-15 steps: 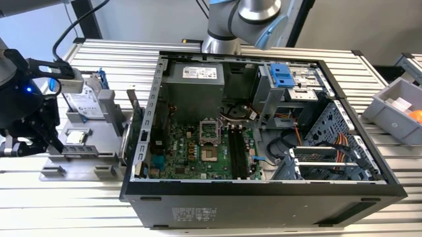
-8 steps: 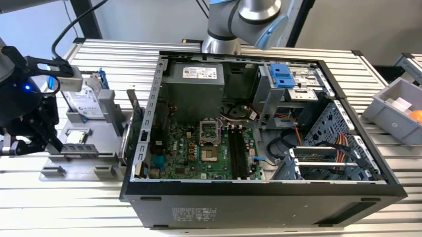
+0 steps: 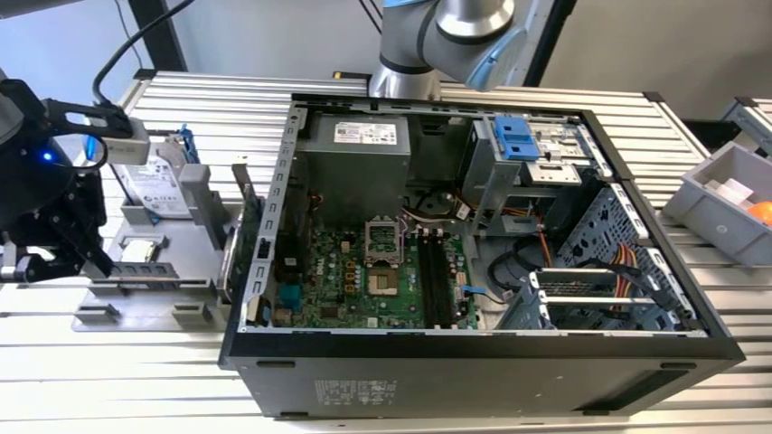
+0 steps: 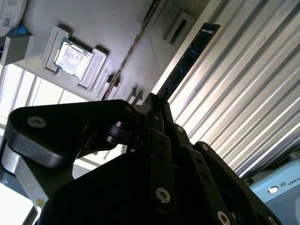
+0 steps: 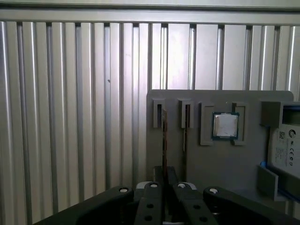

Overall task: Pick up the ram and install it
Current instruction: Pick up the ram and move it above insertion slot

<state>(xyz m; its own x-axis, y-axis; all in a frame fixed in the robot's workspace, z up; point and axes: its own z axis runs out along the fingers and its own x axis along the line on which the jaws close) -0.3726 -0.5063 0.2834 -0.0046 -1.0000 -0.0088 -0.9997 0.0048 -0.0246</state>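
one ram (image 4: 187,61): long, thin, dark bluish circuit-board stick, seen edge-on in the first wrist view (image 5: 164,140), where it runs in line with a narrow slot of the flat grey plastic holder plate (image 5: 225,164). whether it sits in that slot or is lifted clear, cannot tell.
claw: black two-fingered gripper (image 4: 153,105), pinching the ram's near end; the rest of the stick reaches away from the fingertips.
holder plate: lies on the ribbed aluminium table (image 5: 70,117), just beside the case on the exterior view's left.
also on the holder plate: square silver processor chip (image 5: 225,125) in a pocket; silver hard drive in a blue frame (image 3: 155,185) standing on edge near it.
case: open black computer tower (image 3: 483,371) lying on its side, green motherboard (image 3: 350,280) exposed, apart from the claw.
bin: grey plastic box (image 3: 724,194) at the exterior view's right.
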